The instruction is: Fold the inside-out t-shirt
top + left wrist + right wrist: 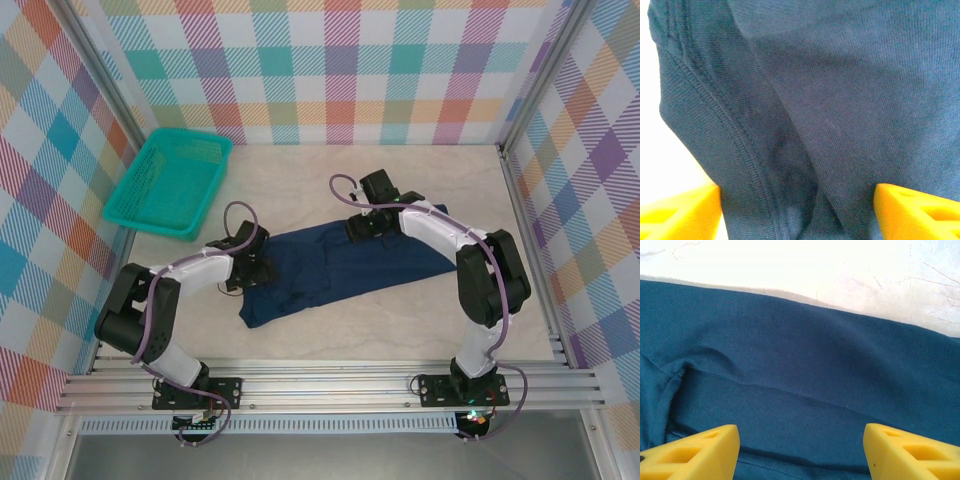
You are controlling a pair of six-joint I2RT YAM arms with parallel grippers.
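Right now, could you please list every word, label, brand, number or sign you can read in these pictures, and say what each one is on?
There is no text to read in any of the views.
The dark navy blue soft cloth t-shirt shows only plain fabric and stitched seams, with no tag or print visible.
The teal mesh plastic basket bears no legible marking.

basket (168, 185) back-left; t-shirt (330, 270) centre — front free

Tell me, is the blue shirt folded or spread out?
Partly folded: the t-shirt lies as a long narrow strip, layers overlapping.
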